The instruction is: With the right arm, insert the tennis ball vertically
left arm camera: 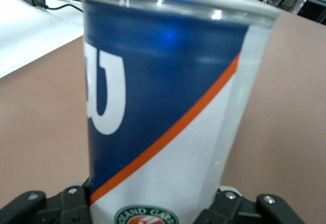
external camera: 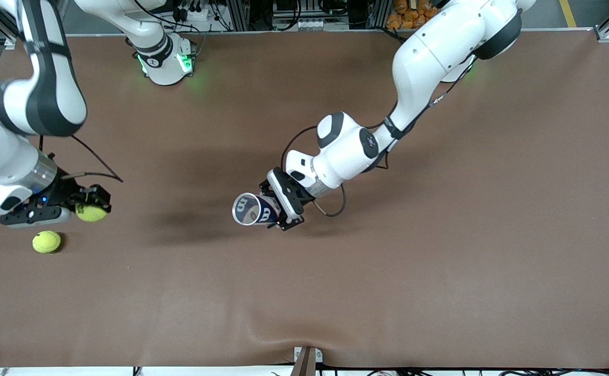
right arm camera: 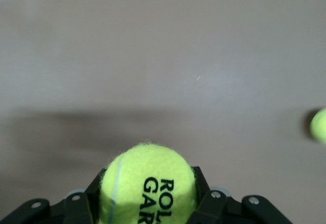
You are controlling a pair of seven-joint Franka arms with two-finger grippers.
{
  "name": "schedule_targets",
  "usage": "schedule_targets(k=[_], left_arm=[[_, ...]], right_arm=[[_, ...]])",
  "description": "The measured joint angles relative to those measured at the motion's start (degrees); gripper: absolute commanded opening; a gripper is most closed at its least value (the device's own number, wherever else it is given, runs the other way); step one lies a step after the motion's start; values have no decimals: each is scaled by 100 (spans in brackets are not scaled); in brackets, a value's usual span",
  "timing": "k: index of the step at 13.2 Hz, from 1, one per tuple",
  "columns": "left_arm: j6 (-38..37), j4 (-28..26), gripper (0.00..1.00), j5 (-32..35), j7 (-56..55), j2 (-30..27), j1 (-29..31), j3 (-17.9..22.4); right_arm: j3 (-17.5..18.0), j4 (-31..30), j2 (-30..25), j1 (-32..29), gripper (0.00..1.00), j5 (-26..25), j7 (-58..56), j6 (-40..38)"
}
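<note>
Right pincer [external camera: 95, 204] clamping fuzzy round ball [right arm camera: 147, 183]

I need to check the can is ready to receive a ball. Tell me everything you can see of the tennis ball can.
The tennis ball can is a clear plastic tube with a blue and white label, an orange diagonal stripe, white lettering and a round green badge near its base. Its mouth has a pale rim, carries no lid and faces up toward the front camera. The left gripper is shut on it near its lower end, one of its fingers on each side, holding it over the middle of the brown table. It does not touch the table.
</note>
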Motion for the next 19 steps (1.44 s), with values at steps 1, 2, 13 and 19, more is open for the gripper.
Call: schedule_targets(k=[1, 2, 13, 19], left_arm=[[269, -7, 72, -2, -3, 116, -18, -138], [516, -12, 72, -2, -4, 239, -28, -279], [2176, 19, 72, -4, -472, 857, -676, -546], [2723, 201, 72, -4, -934, 1144, -1153, -515]], right_arm=[[0, 71, -49, 186, 15, 23, 458, -131], [3, 118, -75, 446, 15, 31, 989, -178], [169, 211, -94, 1319, 15, -44, 2971, -205], [168, 212, -94, 1319, 15, -45, 2971, -207]])
